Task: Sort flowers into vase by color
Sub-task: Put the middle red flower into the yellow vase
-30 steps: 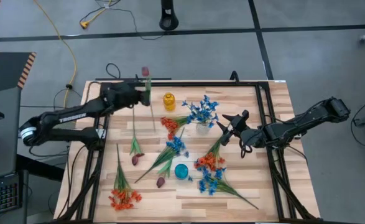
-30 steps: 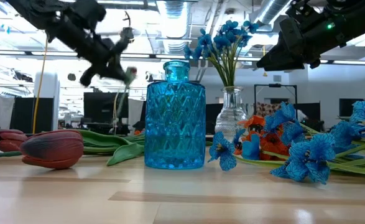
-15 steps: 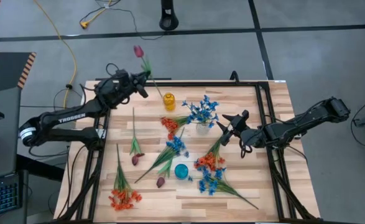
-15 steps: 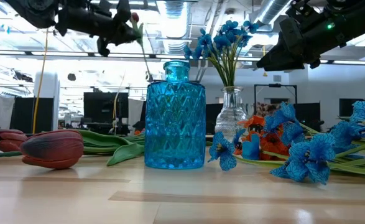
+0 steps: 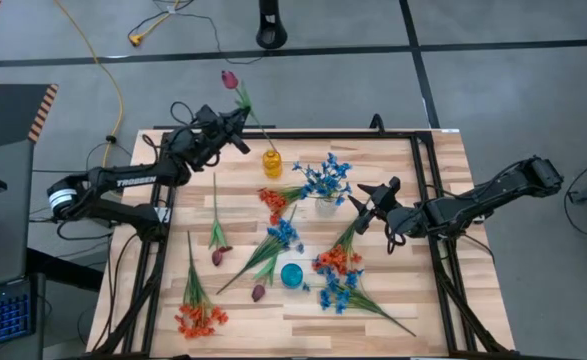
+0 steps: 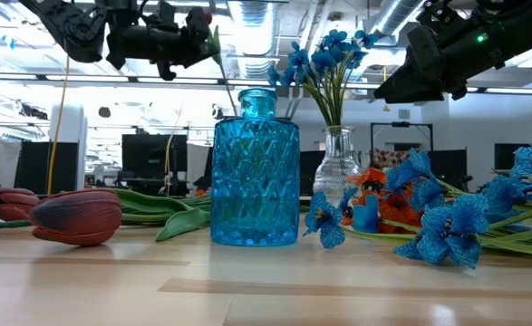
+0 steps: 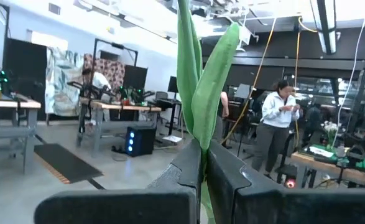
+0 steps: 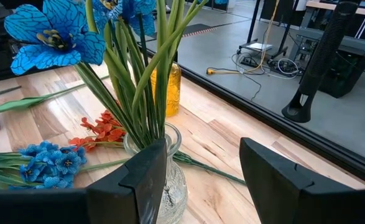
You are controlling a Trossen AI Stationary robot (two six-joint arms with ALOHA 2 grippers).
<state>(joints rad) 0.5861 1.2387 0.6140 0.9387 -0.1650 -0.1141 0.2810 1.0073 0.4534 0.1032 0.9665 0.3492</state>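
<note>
Flowers: most lie loose on the wooden table [image 5: 423, 160]; blue sprays [image 5: 323, 178] stand in the clear glass vase [image 6: 336, 165] mid-table. Blue vase [image 5: 291, 274] nearer the front and yellow vase [image 5: 271, 163] near the far edge, no flowers standing in either. Orange sprays [image 5: 199, 318] lie front-left, maroon buds [image 6: 77, 215] on the boards too. Behind: open workshop, benches, a person [image 7: 278, 127] standing. Left gripper [image 5: 235, 122] raised over the table's far-left edge near the yellow vase, jaws clamped on the stem of a maroon tulip [image 5: 229, 79], bud out beyond the table. Right gripper [image 5: 365, 208] sits just beside the glass vase, fingers spread, gripping nothing
</note>
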